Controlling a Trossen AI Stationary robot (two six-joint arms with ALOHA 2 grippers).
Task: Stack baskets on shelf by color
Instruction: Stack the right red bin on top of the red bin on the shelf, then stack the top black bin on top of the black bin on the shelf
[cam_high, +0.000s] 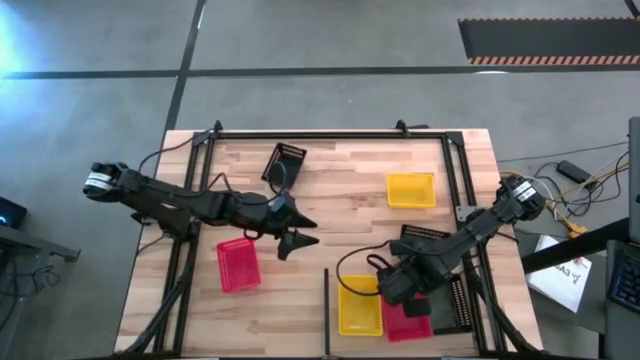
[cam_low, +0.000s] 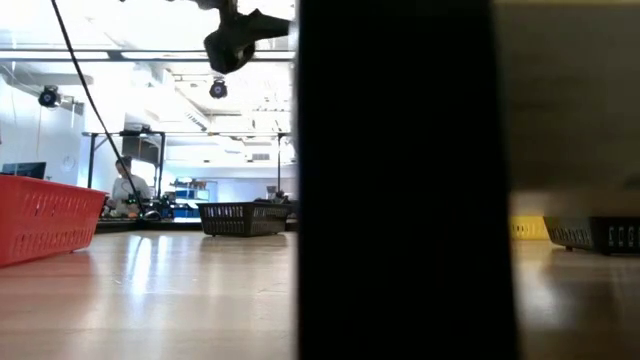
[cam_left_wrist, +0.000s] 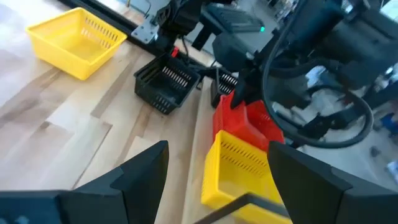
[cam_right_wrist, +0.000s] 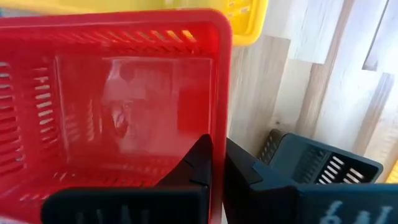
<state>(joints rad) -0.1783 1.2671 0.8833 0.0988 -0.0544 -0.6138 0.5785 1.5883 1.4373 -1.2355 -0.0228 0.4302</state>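
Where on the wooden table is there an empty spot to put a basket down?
Bare wood lies between the black mesh basket at the far edge and the yellow plastic basket, and at the near left corner below the pink-red basket. It is crowded near the right hand: a yellow basket, a red basket and black baskets cluster there.

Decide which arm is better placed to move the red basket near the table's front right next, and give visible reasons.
The right. Its gripper is shut on the red basket wall, while the left gripper hangs open mid-table.
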